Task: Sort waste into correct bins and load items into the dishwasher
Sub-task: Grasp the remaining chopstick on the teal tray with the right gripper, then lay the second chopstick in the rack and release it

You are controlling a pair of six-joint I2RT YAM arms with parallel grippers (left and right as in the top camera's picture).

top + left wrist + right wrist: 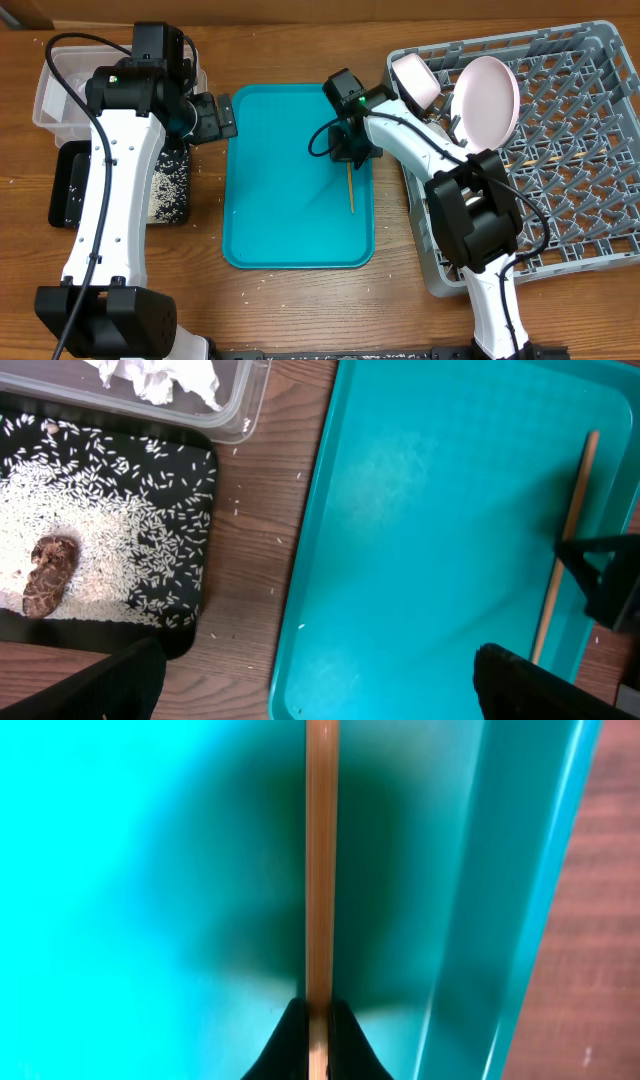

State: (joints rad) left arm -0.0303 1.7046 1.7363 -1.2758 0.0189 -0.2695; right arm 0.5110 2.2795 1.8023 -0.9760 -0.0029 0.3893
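Centrally, smooth teal tray [280, 190], thin wooden stick [321, 870], scattered rice [120, 500]

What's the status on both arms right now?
Left fingers open, empty. Right fingers shut on wooden stick on teal tray. Plate in rack. Nothing in the way.

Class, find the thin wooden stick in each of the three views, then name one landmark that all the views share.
Overhead: the stick lies near the right edge of the teal tray.
Left wrist: the stick is at far right, slanting.
Right wrist: the stick runs straight up the centre.
Shared landmark: the teal tray's right rim.
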